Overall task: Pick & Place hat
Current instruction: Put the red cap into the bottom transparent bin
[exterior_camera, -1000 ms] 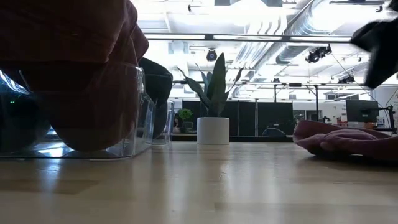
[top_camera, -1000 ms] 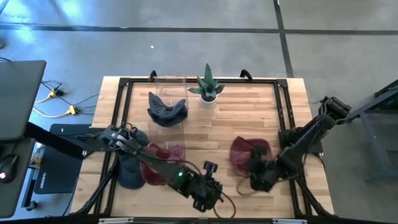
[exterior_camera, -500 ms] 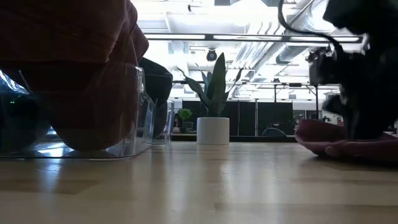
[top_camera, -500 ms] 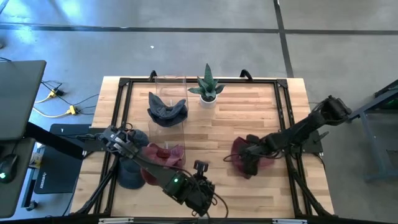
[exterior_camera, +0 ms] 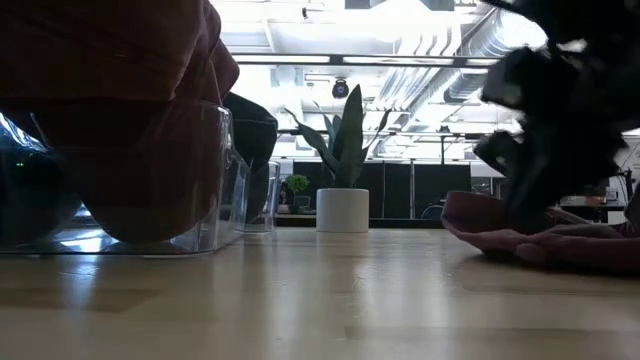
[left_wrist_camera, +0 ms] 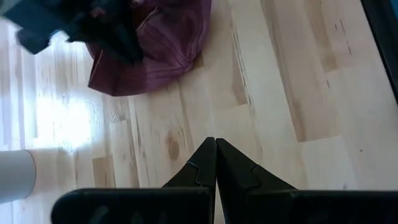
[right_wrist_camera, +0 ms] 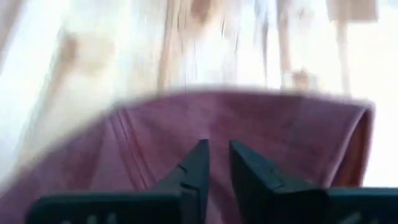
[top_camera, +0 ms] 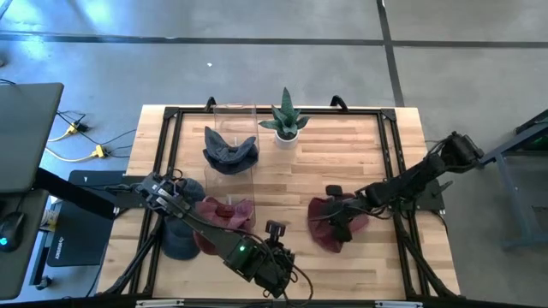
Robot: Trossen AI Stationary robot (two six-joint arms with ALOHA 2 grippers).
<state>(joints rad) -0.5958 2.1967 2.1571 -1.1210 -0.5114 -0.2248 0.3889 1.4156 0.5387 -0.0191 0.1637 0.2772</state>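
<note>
four hats [top_camera: 336,221], one plant [top_camera: 286,120], one clear bin [top_camera: 229,162]

Open-plan office: ceiling ducts [exterior_camera: 440,75], partitions [exterior_camera: 420,190].

Maroon hat [top_camera: 330,224], navy hat [top_camera: 229,152], white pot [top_camera: 286,138]

Light wooden table [top_camera: 282,175], black-framed. Directly on it: maroon hat [top_camera: 330,221] under the right fingers [right_wrist_camera: 198,167]; clear bin [top_camera: 229,184] well off from them, toward the left arm, with a dark hat [top_camera: 229,151] and a red one [top_camera: 224,214] inside; white potted plant [top_camera: 286,120] beside the bin's far end.
</note>
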